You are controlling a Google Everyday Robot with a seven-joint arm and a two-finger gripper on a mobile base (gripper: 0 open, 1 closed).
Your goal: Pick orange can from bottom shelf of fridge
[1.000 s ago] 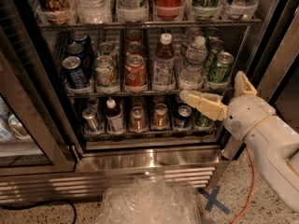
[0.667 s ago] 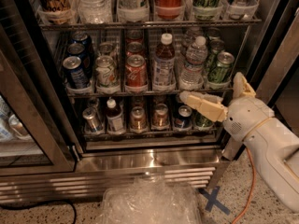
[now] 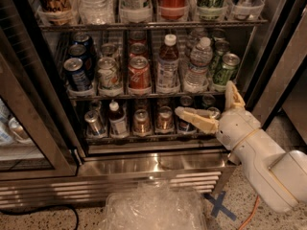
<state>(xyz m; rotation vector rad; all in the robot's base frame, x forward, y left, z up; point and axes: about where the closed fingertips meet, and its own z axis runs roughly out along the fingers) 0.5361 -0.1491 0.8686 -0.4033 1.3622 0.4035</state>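
We're looking at the fridge [image 3: 144, 164], its wire racks full of drinks. The robot arm [image 3: 268, 166] comes in from the lower right. Crumpled clear plastic [image 3: 153, 207] lies on the floor in front of the grille. The bottom shelf [image 3: 129, 137] holds a row of small cans plus one bottle [image 3: 117, 121]. The gripper [image 3: 205, 98] sits at the right end of that shelf with its jaws spread wide. One finger [image 3: 194, 119] lies level, pointing left across the shelf front, and the other finger [image 3: 234, 97] points up. The orange can [image 3: 164, 119] stands upright mid-shelf, just left of the level fingertip. We think they're apart, but the angle's poor. A second orange can [image 3: 141, 121] stands one lane further left.
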